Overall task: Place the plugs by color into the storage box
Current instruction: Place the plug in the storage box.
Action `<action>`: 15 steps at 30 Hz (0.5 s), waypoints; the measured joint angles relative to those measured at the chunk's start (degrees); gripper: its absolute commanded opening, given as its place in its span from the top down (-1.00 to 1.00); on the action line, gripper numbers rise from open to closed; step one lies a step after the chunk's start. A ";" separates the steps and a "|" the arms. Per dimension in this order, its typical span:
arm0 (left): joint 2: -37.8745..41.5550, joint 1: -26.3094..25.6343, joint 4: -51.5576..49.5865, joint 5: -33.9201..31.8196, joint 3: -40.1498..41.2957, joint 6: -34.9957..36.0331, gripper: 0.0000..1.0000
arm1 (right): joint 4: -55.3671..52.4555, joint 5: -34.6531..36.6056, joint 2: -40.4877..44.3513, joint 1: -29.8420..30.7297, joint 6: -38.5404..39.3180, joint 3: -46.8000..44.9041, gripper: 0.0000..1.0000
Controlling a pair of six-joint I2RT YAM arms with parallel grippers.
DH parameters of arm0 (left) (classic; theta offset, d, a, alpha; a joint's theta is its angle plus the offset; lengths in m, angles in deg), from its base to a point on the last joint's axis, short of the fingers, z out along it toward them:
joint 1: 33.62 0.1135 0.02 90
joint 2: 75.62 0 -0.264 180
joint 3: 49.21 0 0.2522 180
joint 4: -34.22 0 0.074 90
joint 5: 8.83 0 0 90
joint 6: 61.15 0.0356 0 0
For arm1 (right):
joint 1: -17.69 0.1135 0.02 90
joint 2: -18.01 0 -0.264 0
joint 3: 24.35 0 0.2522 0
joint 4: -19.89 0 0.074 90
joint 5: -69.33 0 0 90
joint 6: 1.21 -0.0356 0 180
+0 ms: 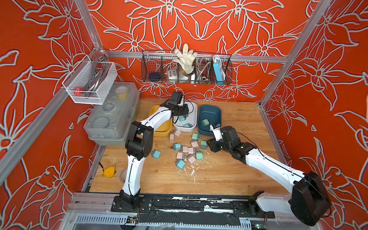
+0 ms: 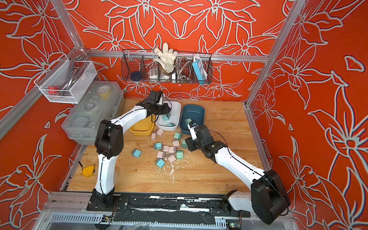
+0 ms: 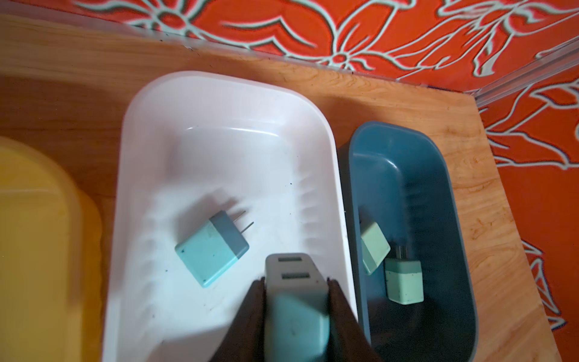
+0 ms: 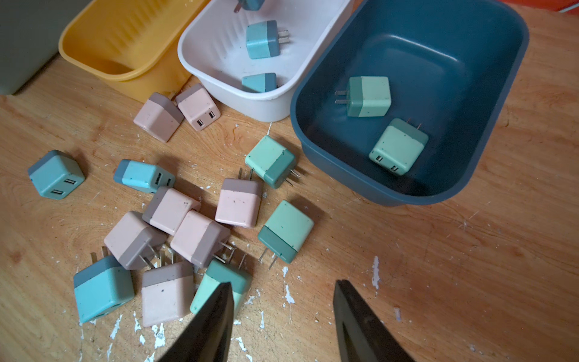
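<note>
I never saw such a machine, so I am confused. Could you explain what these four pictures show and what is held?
A left arm and a right arm, both robots, stand at a table. Two pictures look down from above; two come from wrist cameras. Pink, blue and green plugs lie loose before three bins. The white bin holds blue plugs, the blue bin two green ones, the yellow bin none that I see. The left gripper is shut on a blue plug over the white bin. The right gripper is open and empty near the pile.
</note>
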 measured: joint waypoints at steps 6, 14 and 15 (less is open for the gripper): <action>-12.90 0.00 -7.30 4.31 -16.50 2.56 0.54 | -0.70 0.07 -5.88 0.00 0.92 1.14 -0.13; -16.26 0.00 -12.81 4.28 -19.71 5.33 -0.29 | -1.09 0.04 -8.11 0.00 1.27 2.34 -0.13; -16.24 0.00 -12.85 4.07 -19.74 5.70 -0.29 | -1.09 0.02 -8.20 0.00 1.29 2.38 -0.13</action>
